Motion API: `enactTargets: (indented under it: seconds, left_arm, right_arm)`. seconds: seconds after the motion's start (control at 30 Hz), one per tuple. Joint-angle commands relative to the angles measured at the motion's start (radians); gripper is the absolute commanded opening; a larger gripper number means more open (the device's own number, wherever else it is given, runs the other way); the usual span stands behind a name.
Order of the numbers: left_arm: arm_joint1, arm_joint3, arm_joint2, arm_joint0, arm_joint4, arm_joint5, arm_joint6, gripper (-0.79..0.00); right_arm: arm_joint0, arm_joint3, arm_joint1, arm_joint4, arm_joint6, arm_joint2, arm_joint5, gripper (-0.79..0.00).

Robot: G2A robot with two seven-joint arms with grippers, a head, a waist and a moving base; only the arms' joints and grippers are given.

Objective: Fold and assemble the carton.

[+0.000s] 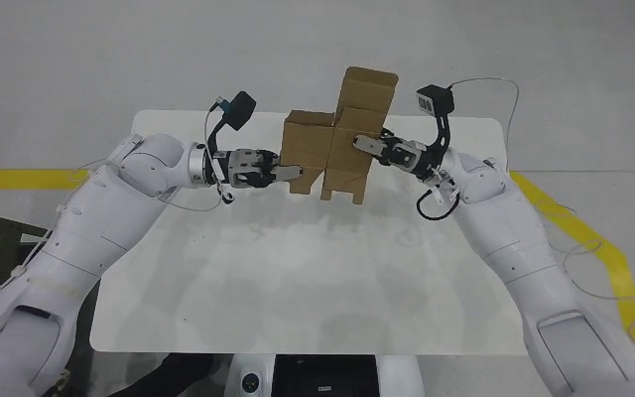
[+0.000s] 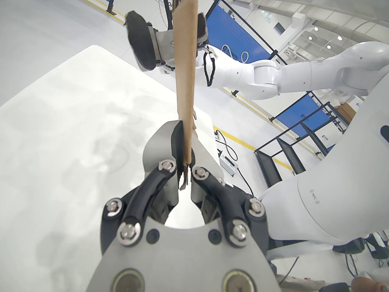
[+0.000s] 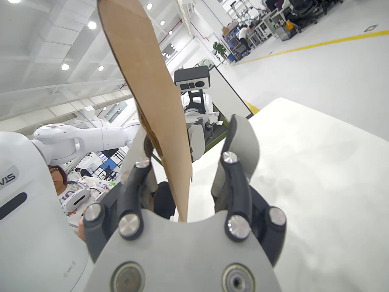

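A brown carton [image 1: 337, 139], partly unfolded with its flaps loose, hangs in the air over the far middle of the white table [image 1: 298, 288]. My left gripper [image 1: 290, 171] is shut on the carton's lower left edge; the left wrist view has the thin cardboard [image 2: 185, 62] pinched between its fingertips [image 2: 184, 141]. My right gripper [image 1: 362, 145] is at the carton's right side, open. In the right wrist view a cardboard panel [image 3: 142, 71] stands between the wide-apart fingers [image 3: 240, 141], lying against one of them. The left wrist view also shows the right gripper [image 2: 171, 40] straddling the panel.
The near half of the tabletop [image 1: 298, 298] lies bare below the carton. A yellow floor line [image 1: 40, 179] runs past the table on both sides. A thin cable [image 1: 496, 89] loops behind the right arm's wrist.
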Motion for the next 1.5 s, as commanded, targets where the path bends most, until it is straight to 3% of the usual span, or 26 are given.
enactTargets:
  seconds: [0.0, 0.37, 0.67, 1.03, 1.07, 1.1, 1.13, 1.47]
  left_arm:
    - [0.005, 0.003, 0.02, -0.012, -0.024, 0.029, -0.029, -0.785]
    - [0.059, -0.033, 0.12, -0.051, -0.259, 0.25, -0.249, -0.785]
    - [0.089, -0.081, 0.177, -0.023, -0.38, 0.319, -0.319, -0.785]
    - [0.081, -0.067, 0.228, -0.017, -0.417, 0.357, -0.357, -0.785]
    - [0.079, -0.067, 0.232, -0.019, -0.417, 0.359, -0.359, -0.785]
    - [0.077, -0.068, 0.236, -0.021, -0.418, 0.362, -0.362, -0.785]
    - [0.075, -0.068, 0.24, -0.022, -0.418, 0.364, -0.364, -0.785]
    - [0.058, -0.057, 0.269, -0.044, -0.412, 0.368, -0.368, -0.785]
  right_arm:
    - [0.013, 0.008, 0.018, 0.012, 0.029, -0.011, 0.028, 0.0]
    - [0.018, -0.037, 0.138, 0.095, 0.214, -0.08, 0.213, 0.0]
    - [0.018, -0.05, 0.202, 0.121, 0.219, -0.136, 0.218, 0.0]
    - [0.045, -0.08, 0.244, 0.147, 0.188, -0.242, 0.187, 0.0]
    - [0.049, -0.079, 0.246, 0.151, 0.185, -0.255, 0.183, -0.095]
    - [0.053, -0.08, 0.247, 0.158, 0.182, -0.268, 0.181, -0.283]
    - [0.058, -0.08, 0.248, 0.166, 0.18, -0.281, 0.178, -0.397]
    - [0.104, -0.08, 0.259, 0.222, 0.151, -0.397, 0.149, -0.785]
